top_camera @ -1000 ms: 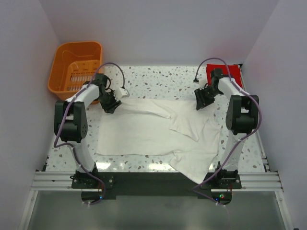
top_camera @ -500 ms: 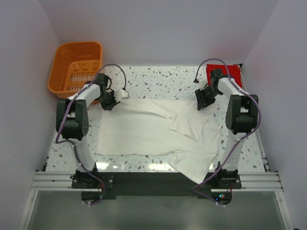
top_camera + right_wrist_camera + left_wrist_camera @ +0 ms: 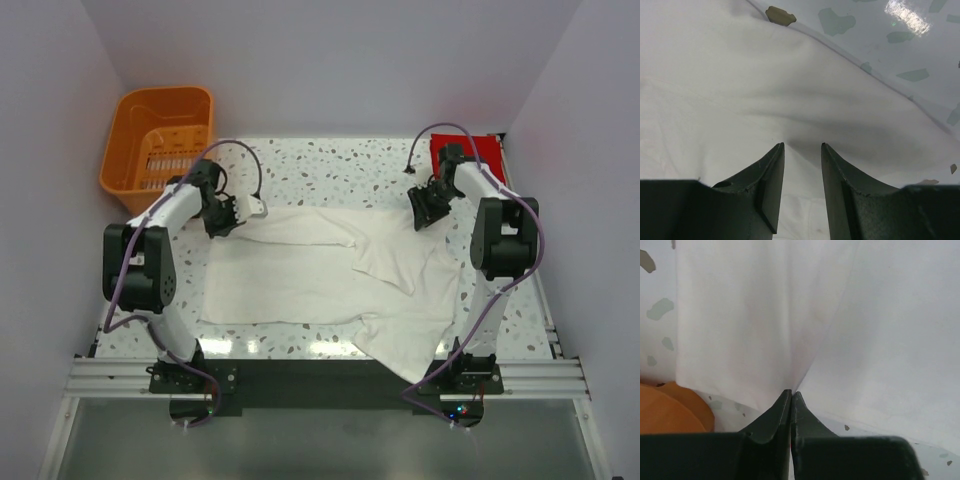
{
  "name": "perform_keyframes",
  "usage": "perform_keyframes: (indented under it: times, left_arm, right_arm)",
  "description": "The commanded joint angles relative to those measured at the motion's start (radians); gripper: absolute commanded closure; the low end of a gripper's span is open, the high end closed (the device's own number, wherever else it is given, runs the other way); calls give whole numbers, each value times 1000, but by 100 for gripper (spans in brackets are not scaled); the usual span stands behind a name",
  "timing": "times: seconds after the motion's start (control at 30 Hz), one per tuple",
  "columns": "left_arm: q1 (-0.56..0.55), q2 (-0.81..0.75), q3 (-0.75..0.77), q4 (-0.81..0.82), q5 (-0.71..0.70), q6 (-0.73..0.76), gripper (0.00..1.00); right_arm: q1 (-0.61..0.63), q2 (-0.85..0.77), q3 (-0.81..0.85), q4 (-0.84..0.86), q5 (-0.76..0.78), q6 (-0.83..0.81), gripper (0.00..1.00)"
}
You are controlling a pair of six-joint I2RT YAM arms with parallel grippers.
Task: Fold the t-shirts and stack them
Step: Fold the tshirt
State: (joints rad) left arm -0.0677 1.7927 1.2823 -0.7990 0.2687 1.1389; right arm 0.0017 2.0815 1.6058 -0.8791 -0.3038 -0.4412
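STEP: taking hold of white tee (image 3: 310, 270), spread mid-table, by its far edge for a fold | left gripper (image 3: 791, 393): pinched shut on the 10 o'clock corner | right gripper (image 3: 802, 146): jaws parted over the 2 o'clock edge | NEXT: right likely must close, then both lift together | red tee (image 3: 480, 152): folded at 1 o'clock | TEXT: none legible

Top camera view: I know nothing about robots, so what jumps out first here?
A big cream-white t-shirt lies spread and rumpled across the middle of the speckled table, with a robot arm at each far corner of it. The left gripper is pinched shut on the cloth, and the right gripper stands open over it. A bright orange basket sits at the far left corner, and a small flat red t-shirt lies at the far right.
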Motion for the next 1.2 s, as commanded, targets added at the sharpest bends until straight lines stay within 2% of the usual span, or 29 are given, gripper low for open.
perform_keyframes:
  times: [0.0, 0.03, 0.13, 0.17, 0.3, 0.5, 0.53, 0.63, 0.7, 0.93, 1.17]
  left_arm:
    - [0, -46, -46, -45, 0, 50, 93]
    - [2, -44, -49, -52, -6, 53, 91]
    - [8, -38, -52, -71, -17, 59, 72]
    - [12, -41, -46, -74, -13, 55, 69]
    - [23, -41, 46, -45, 33, -14, 61]
    - [19, 17, 150, 79, 61, -260, 58]
    - [14, 49, 158, 96, 46, -343, 55]
    - [8, 97, 189, 110, 27, -427, 59]
    - [-4, 99, 152, 173, -6, -477, 62]
    - [-37, 157, 72, 239, -131, -557, 74]
    - [-35, 269, 115, 242, -193, -597, 83]
  right_arm:
    - [0, 0, 12, 0, 20, -16, 61]
    - [0, 0, 16, -3, 20, -17, 61]
    - [0, -4, 20, -12, 25, -27, 61]
    - [1, -8, 22, -17, 26, -30, 61]
    - [1, -24, 28, -21, 31, -45, 62]
    - [0, -23, 43, -17, 57, -59, 64]
    - [0, -18, 48, -12, 69, -60, 65]
    - [0, -12, 43, 5, 91, -74, 67]
    - [0, -1, 40, 18, 110, -79, 68]
    - [1, 46, 9, 92, 255, -120, 74]
    - [0, 114, 40, 173, 357, -128, 78]
